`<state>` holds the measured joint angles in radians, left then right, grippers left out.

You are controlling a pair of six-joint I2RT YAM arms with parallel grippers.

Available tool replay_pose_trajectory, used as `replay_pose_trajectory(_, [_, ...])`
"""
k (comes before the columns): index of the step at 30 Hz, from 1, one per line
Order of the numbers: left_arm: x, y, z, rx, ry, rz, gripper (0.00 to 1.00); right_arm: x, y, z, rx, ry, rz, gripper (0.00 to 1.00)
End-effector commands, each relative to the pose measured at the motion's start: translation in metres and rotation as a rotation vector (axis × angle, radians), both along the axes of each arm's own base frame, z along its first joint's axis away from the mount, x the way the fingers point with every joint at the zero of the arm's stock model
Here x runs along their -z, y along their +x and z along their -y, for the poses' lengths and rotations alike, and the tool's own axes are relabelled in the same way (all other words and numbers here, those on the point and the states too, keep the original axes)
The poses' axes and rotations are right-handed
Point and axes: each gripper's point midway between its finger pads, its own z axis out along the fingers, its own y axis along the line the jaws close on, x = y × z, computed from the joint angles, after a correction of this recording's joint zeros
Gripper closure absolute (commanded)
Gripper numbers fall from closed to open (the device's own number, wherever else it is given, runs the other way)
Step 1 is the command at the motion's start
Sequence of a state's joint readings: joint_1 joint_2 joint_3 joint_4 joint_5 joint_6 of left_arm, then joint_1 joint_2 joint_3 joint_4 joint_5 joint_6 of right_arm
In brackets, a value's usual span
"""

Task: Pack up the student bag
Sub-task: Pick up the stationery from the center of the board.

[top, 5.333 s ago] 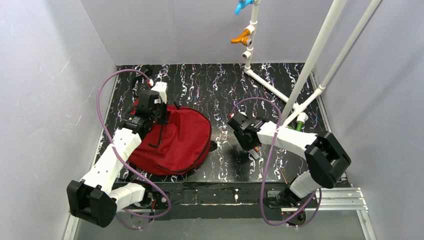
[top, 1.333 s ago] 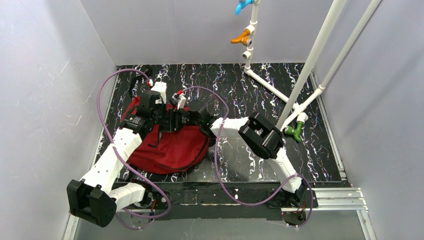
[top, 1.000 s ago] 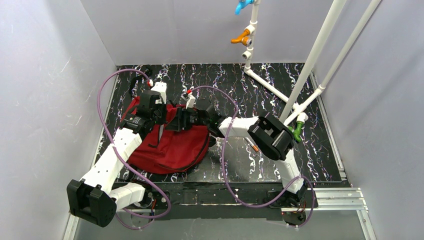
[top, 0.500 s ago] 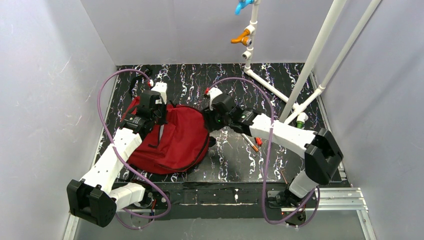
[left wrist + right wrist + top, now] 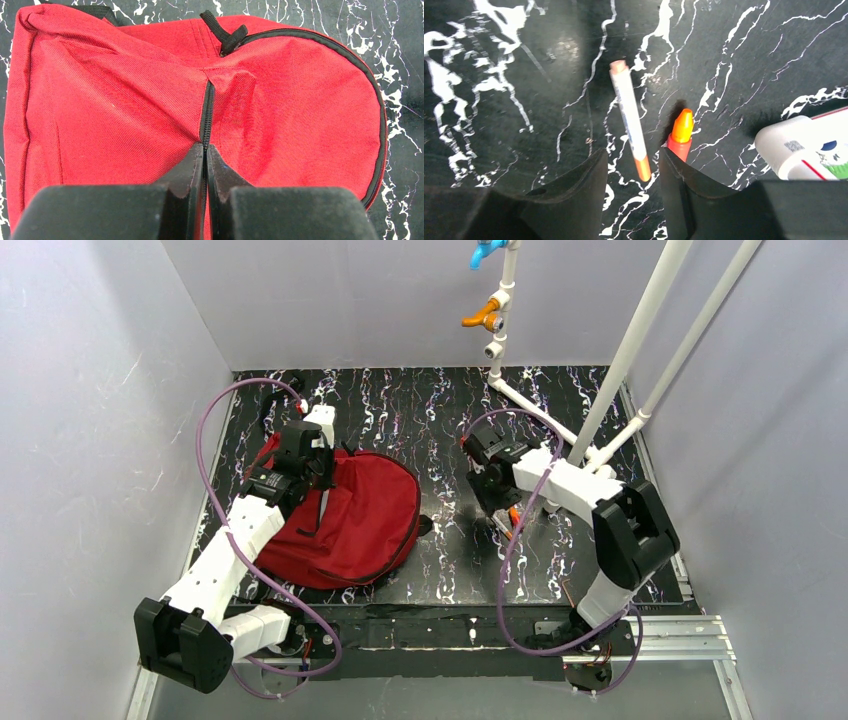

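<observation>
Student bag point(image 5: 355, 525): red, lying left on tabletop point(image 5: 430, 410).
Left fingers point(image 5: 185, 175): pinched shut on its zip seam.
Right fingers point(image 5: 574, 195): apart, straddling a white pen point(image 5: 629, 120).

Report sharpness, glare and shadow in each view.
Left wrist: bag weave crisp, left pincer soft at the near edge. Right wrist: pen sharp, dull glare on the table, right pincer slightly blurred. Top view: even light, only faint shadows.
</observation>
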<state>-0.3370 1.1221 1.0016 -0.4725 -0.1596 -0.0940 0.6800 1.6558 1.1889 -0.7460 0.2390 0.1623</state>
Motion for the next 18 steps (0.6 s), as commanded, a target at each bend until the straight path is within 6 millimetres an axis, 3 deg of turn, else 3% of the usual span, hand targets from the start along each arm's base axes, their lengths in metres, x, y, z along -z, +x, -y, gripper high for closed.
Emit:
replay_pose_trajectory(1, [-0.010,-0.001,0.010,0.028,-0.035,0.017,1.00,0.025,0.000,-0.001,-0.024,0.027,-0.093,0.49])
replay_pose_trajectory(4, [-0.011,-0.001,0.009,0.027,-0.033,0.018,1.00,0.039,0.002,0.009,-0.002,-0.003,-0.111,0.49])
replay_pose_trajectory(10, [-0.013,-0.001,0.011,0.032,-0.040,0.023,1.00,0.055,-0.010,0.004,0.013,0.069,-0.163,0.51])
replay_pose_trajectory(14, [-0.012,-0.001,0.010,0.031,-0.040,0.022,1.00,0.064,-0.019,0.004,0.015,0.084,-0.193,0.62])
replay_pose_trajectory(18, [-0.012,-0.001,0.010,0.030,-0.040,0.019,1.00,0.044,-0.008,-0.003,0.019,0.116,-0.124,0.77])
